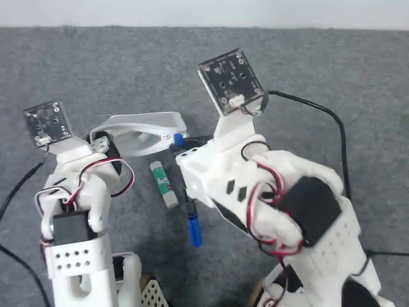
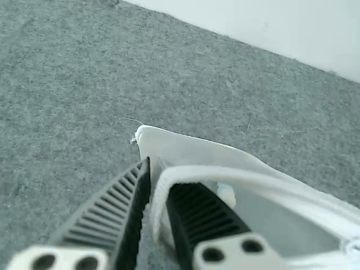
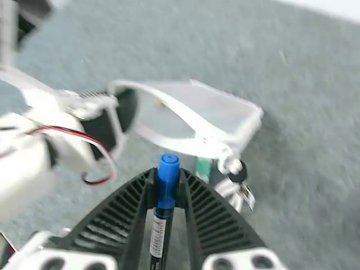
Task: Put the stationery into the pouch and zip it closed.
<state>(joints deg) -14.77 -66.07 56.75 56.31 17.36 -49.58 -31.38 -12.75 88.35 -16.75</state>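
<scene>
The white pouch [image 1: 146, 130] lies open on the grey carpet, its mouth gaping [image 3: 188, 112]. My left gripper [image 2: 154, 183] is shut on the pouch's rim [image 2: 185, 171] at one end, and it appears in the high view at the pouch's left end [image 1: 102, 144]. My right gripper [image 3: 167, 185] is shut on a blue-capped pen [image 3: 167, 171], whose tip [image 1: 178, 137] is just at the pouch's right end. A green-and-white glue stick [image 1: 163, 183] lies on the carpet in front of the pouch.
The zipper pull [image 3: 235, 167] hangs at the pouch's near corner. The left arm's white body and red wires [image 3: 62, 143] stand close beside the pouch. A black cable [image 1: 332, 125] runs over the carpet at the right. Bare carpet stretches behind the pouch.
</scene>
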